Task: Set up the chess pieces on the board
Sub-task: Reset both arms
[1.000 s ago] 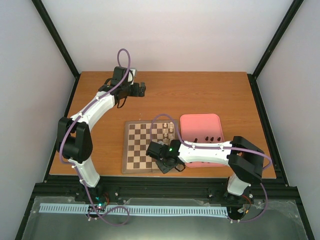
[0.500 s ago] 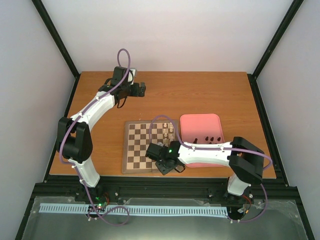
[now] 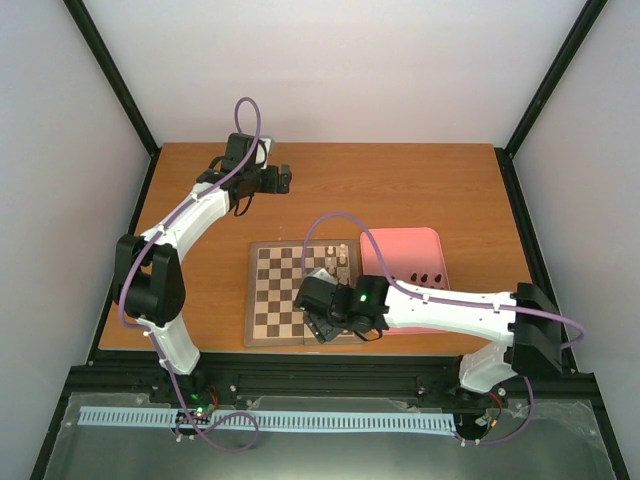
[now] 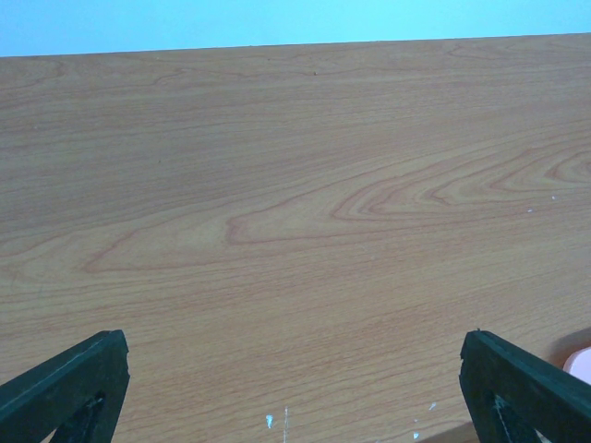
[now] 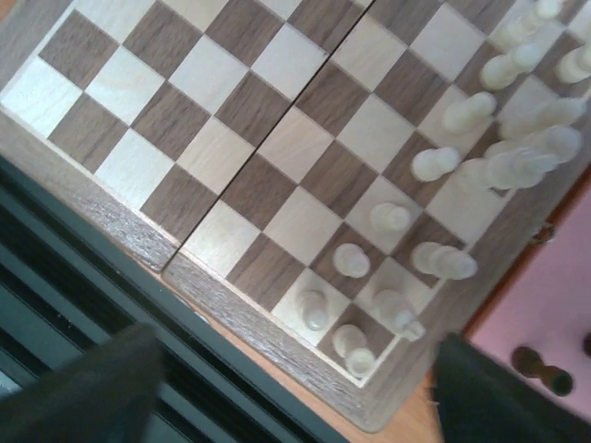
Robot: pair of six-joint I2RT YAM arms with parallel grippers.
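Board [image 3: 275, 290] lies on the bench [image 4: 295, 185], near edge, about centre. Cream pieces [image 5: 434, 164] are crowded along its right side, two deep at the near corner. The squares in view to their left are bare. Dark pieces [image 3: 420, 277] sit in the pink tray [image 3: 400, 245] just beside the board's right border, none on the board yet.

Right fingers [image 5: 92, 388]: spread wide, nothing between them, hanging over the board's near right corner. Left fingers [image 4: 74, 378]: also spread and empty, over bare bench at the far left, well apart from the board.

Handling, judged: the chessmen are tiny, light, hard turned wood. They are rigid, smooth and round in section, so likely to roll or squirt out of a skewed pinch and to topple neighbours. Take hold across the stem below the head, coming straight down, fingers lined up with the gaps between neighbours. The cream cluster leaves little room. Some pieces may be leaning; cannot tell from the wrist view.
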